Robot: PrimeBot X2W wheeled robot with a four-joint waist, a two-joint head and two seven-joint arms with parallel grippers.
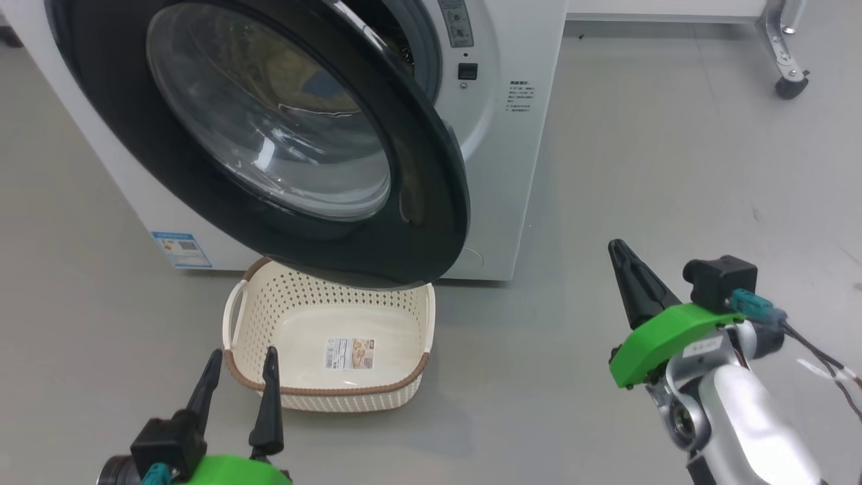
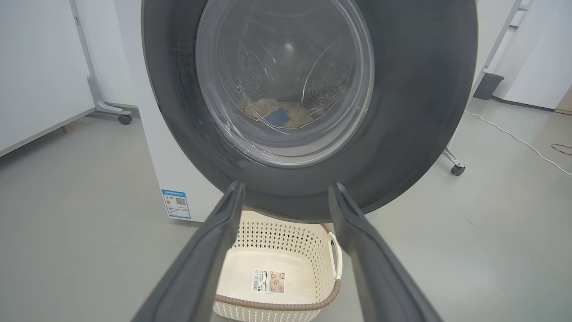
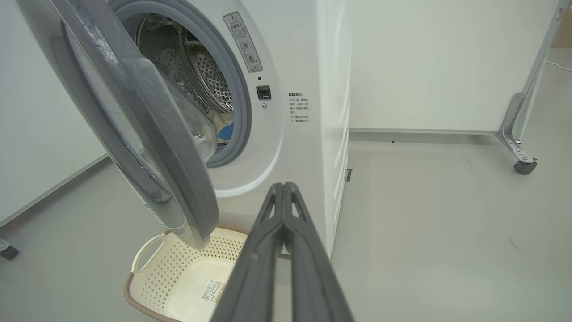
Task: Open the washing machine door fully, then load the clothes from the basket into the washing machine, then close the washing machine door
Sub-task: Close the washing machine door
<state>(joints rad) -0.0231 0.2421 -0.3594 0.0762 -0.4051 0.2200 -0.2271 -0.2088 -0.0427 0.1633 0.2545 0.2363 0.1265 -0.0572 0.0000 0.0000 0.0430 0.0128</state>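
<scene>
At lower left my left gripper (image 1: pixel 243 352) is spread wide and empty, just before the basket (image 1: pixel 323 392). Above it the washing machine door (image 1: pixel 431 202) hangs ajar on the washing machine (image 1: pixel 502 168). In the left wrist view the clothes (image 2: pixel 277 114) lie in the drum, behind the glass. At lower right my right gripper (image 1: pixel 615 246) is pinched together on nothing.

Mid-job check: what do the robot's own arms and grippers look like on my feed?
The left gripper and right gripper each have two long, tapering black fingers on a bright green mount, beside a black box with a teal plug. The right forearm is glossy silver, with a small white label and thin dark cables trailing from the plug.
</scene>
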